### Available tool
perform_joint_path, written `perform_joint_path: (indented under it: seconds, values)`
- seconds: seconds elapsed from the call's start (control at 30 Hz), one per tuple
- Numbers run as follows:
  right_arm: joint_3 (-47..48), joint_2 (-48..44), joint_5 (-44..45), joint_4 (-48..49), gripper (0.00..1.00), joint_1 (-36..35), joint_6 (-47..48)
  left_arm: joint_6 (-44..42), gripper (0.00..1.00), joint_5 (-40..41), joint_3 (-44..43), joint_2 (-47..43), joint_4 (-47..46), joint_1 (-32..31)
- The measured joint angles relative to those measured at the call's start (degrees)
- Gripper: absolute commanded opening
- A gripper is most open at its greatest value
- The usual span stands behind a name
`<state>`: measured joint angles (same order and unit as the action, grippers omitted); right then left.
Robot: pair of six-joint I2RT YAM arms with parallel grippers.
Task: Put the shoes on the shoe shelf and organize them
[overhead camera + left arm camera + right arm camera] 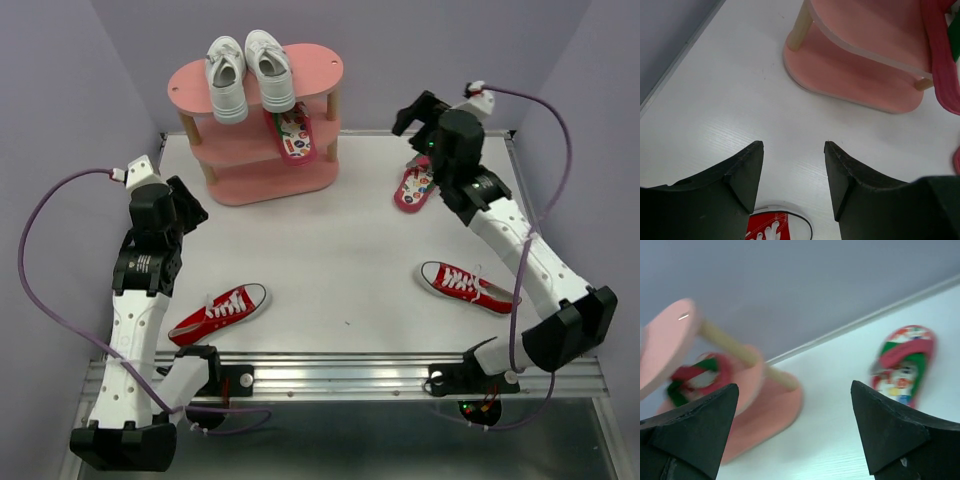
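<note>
The pink shoe shelf (pixel 330 68) stands at the back. Two white sneakers (pixel 248 72) sit on its top board. One flip-flop (pixel 293 134) lies on the middle board. The other flip-flop (pixel 413 183) lies on the table right of the shelf, just under my right gripper (pixel 412 113), which is open and empty; in the right wrist view this flip-flop (pixel 902 365) is to the right of the open fingers. One red sneaker (pixel 220 312) lies front left, another red sneaker (pixel 466 285) front right. My left gripper (pixel 190 205) is open and empty, above the table left of the shelf (pixel 860 75).
Purple walls close in the back and both sides. A metal rail (pixel 340 375) runs along the near edge between the arm bases. Purple cables loop off both arms.
</note>
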<state>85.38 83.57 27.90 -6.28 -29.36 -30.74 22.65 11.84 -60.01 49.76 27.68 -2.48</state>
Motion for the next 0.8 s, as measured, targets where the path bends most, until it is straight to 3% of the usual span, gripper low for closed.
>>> perform_joint_path:
  seconds: [0.13, 0.27, 0.63, 0.8]
  values:
    - [-6.5, -3.8, -0.9, -4.6, 1.0, 14.3, -1.7, -1.9, 0.63, -1.1, -1.8, 0.5, -0.5, 0.0]
    - [-8.3, 2.4, -4.3, -10.5, 1.0, 23.1, -1.1, -2.5, 0.63, -3.3, -1.9, 2.2, -1.4, 0.0]
    - [-1.0, 26.1, -10.2, -15.5, 0.99, 24.9, 1.3, -2.4, 0.64, -5.6, -1.7, 4.5, -1.6, 0.0]
    - [2.3, 32.1, -10.3, -13.7, 0.85, 26.0, 0.9, -2.4, 0.64, -5.5, -1.7, 4.5, -1.6, 0.0]
